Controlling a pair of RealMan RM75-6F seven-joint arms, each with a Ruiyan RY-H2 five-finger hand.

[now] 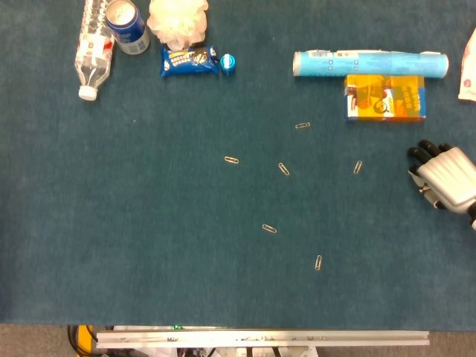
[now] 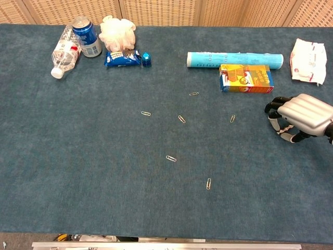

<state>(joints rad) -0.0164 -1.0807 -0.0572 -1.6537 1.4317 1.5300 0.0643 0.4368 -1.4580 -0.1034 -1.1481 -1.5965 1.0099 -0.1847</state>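
Paper clip (image 1: 358,167) nearest our right hand (image 1: 445,183) lies on the blue tabletop (image 1: 149,223) toward its right edge, well apart from the hand; five other clips are scattered toward the middle. In the head view our right hand sits at the right edge, below the orange box (image 1: 385,97), palm down, its dark fingers curled under with a small silvery thing in them. The light blue tube (image 1: 370,63) lies just behind the box along the far edge. At the far left corner we see a water bottle (image 1: 94,46), a blue can (image 1: 125,24), a white bath pouf (image 1: 177,20) and a blue snack packet (image 1: 190,61) with a small blue cap (image 1: 228,62) beside it.

In the chest view the same hand (image 2: 301,117) hovers near the right edge, fingers bent inward around a small silvery thing. The paper clip (image 2: 232,119) lies to its left, in front of the orange box (image 2: 245,78). A white wrapper (image 2: 308,60) rests at the far right corner. Our left hand shows in neither view.
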